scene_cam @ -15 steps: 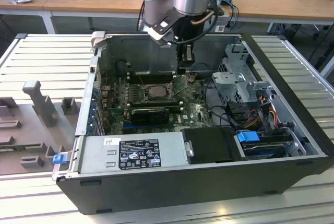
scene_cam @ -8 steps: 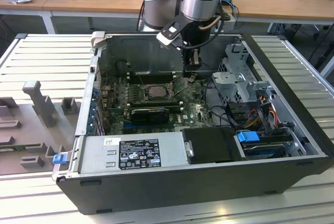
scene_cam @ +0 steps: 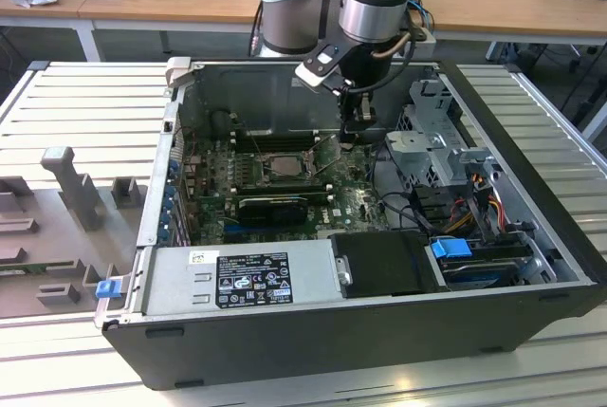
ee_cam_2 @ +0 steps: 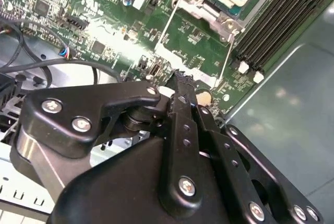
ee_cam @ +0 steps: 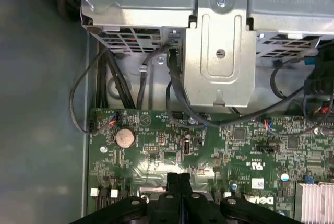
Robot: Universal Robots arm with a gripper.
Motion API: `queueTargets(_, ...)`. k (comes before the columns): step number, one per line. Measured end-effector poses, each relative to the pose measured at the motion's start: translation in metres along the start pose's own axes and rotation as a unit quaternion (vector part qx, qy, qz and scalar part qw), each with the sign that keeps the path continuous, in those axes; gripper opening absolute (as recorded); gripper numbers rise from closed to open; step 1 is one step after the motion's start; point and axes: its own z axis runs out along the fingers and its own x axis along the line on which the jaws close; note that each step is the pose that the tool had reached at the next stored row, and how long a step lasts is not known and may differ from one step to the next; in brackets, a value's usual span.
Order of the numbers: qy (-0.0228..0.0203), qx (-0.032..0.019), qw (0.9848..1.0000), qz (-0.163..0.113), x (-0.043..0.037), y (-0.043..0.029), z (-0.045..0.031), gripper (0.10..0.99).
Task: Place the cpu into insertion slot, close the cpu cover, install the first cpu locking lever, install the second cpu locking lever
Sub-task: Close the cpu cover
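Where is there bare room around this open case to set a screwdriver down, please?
The ribbed table on the exterior view's right of the case is bare. On the exterior view's left, a grey fixture takes the room. Inside, cables and the drive cage crowd it.

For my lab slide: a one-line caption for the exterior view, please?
Shut tool hangs inside the open computer case, to the exterior view's right of the seated cpu.
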Motion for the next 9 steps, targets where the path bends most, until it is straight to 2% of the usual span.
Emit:
queueTargets(5, -0.0020, 0.0001, 1.0000, -0.001, 0.0010, 0.0082, 0.0052, 0.106)
queueTargets(9, -0.0020, 0.0005, 1.0000, -0.001, 0.0013, 0.0094, 0.0136, 0.106)
